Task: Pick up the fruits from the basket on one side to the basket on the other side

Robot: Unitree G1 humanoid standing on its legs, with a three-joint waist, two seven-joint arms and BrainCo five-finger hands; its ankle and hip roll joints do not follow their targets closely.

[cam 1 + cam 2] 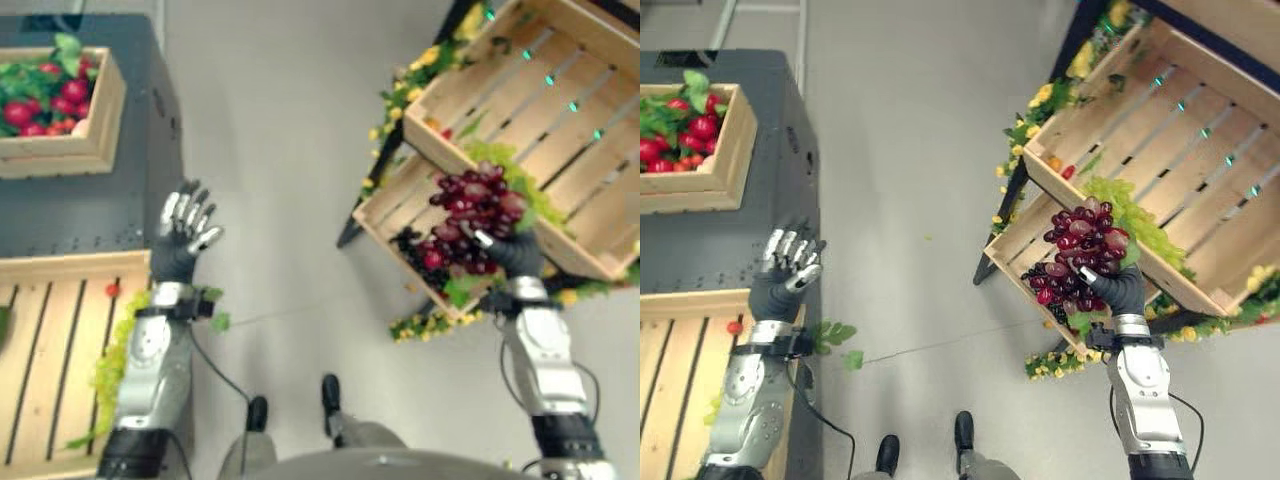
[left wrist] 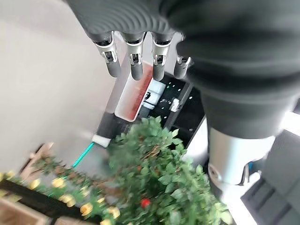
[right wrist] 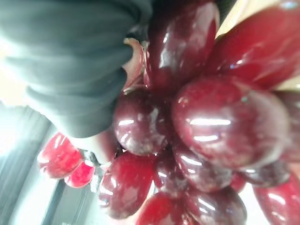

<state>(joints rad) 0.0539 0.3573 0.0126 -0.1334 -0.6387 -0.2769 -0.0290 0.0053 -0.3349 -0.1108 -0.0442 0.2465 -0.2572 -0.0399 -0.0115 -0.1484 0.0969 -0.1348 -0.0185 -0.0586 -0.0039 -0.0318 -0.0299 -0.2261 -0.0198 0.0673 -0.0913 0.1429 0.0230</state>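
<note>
You are standing on a pale grey floor (image 1: 280, 150) with wooden crates on both sides of you. Your right hand (image 1: 1122, 288) has its fingers curled around a bunch of dark red grapes (image 1: 1080, 255); the right wrist view shows the grapes pressed right against the palm. The bunch sits just above the near edge of the lower crate (image 1: 395, 210) on your right, and it is already lifted free. A few darker grapes (image 1: 410, 245) lie at its left side in that crate, and green leaves (image 1: 1135, 220) spread behind it. The upper slatted crate (image 1: 540, 110) beyond looks nearly bare, with yellow flowers (image 1: 425, 60) trimming the stand. Out on your left, the left hand (image 1: 185, 235) is raised over the edge of a dark grey table (image 1: 80, 215), fingers spread and holding nothing. Near you on that side is a slatted crate (image 1: 60, 340) that looks almost bare, apart from a small red thing (image 1: 112, 289) at its far edge and green grapes along its side; the upper crate on your right seems the likely place for the grapes. Farther off on the table, another crate (image 1: 100, 125) holds red fruit (image 1: 40, 100) among leaves. So judge the task as early: one bunch is gripped, and the drop and the remaining fruit are still ahead.
</note>
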